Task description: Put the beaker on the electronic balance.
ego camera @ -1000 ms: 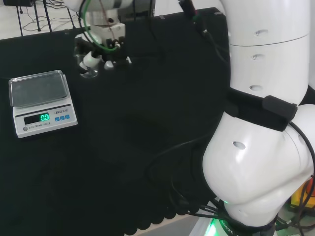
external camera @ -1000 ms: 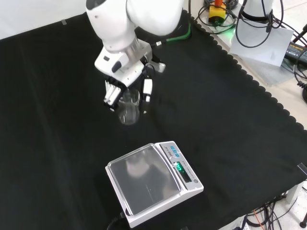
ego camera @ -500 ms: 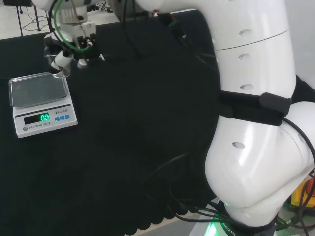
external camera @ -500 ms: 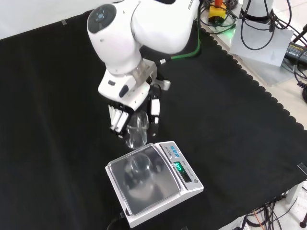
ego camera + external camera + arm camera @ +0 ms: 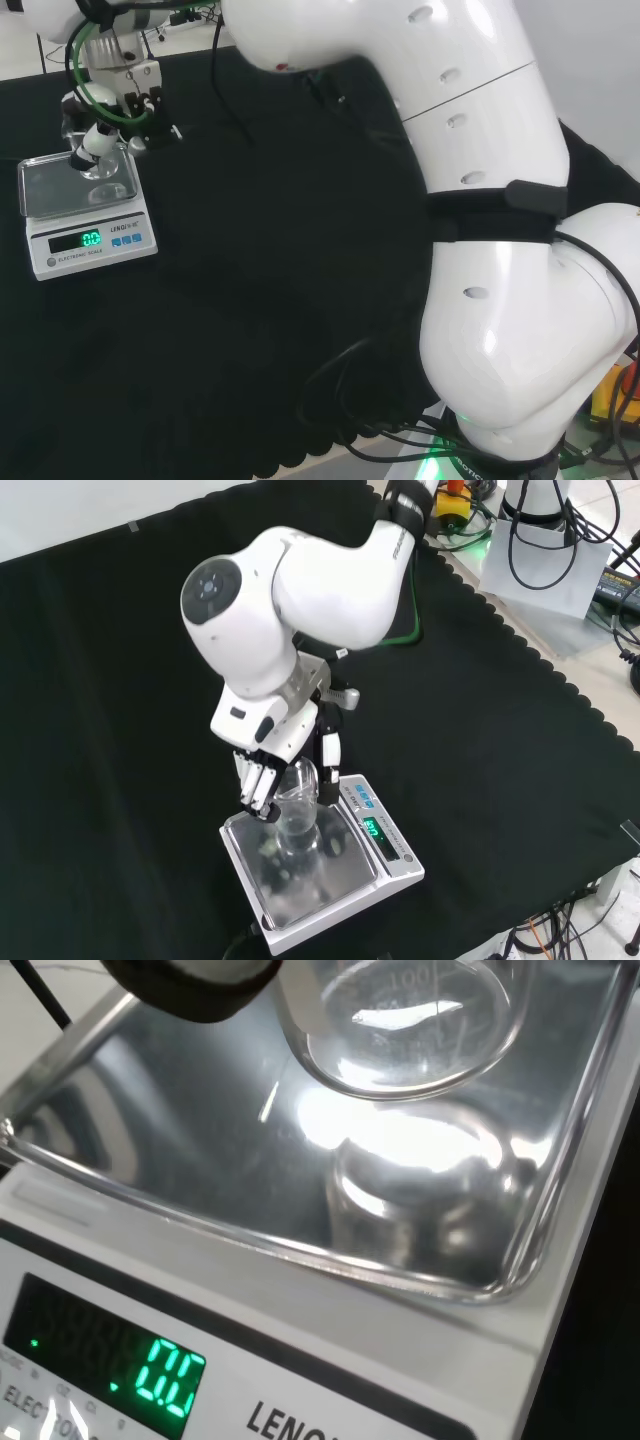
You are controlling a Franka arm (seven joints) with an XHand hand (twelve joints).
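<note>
Stood over a bench draped in black cloth [image 5: 120, 680], scalloped along its edge in the front view. Reached across it from the head view's right as a white Franka arm [image 5: 470, 200] with a black band round one link, and showed in the front view as a big white link [image 5: 280, 600] with a round grey cap, hanging above the scale. Sat near the front view's lower edge, and at the left of the head view: a white electronic balance [image 5: 395, 865] with a shiny rectangular steel pan [image 5: 250, 855] and a lit green display. Hung just above that pan in the front view: the black and white hand [image 5: 285, 760], fingers [image 5: 258, 785] pointing down and curled round a clear glass beaker [image 5: 298, 810], thumb on the side nearer the display. Appeared in the head view as the same hand [image 5: 100, 135] over the pan's [image 5: 45, 185] far part, the beaker [image 5: 98, 165] under it, hard to make out against the metal. Seemed, in the wrist view, to float a little clear of the steel: the beaker's round base [image 5: 405, 1025], its bright reflection lying on the pan [image 5: 200, 1160] beneath it; could not be told for certain whether glass and metal touched. Glowed below the pan in the same view, the green digits of the balance [image 5: 330, 1330]. Lay beyond the cloth's far corner in the front view, a tangle of black cables [image 5: 560, 540].
</note>
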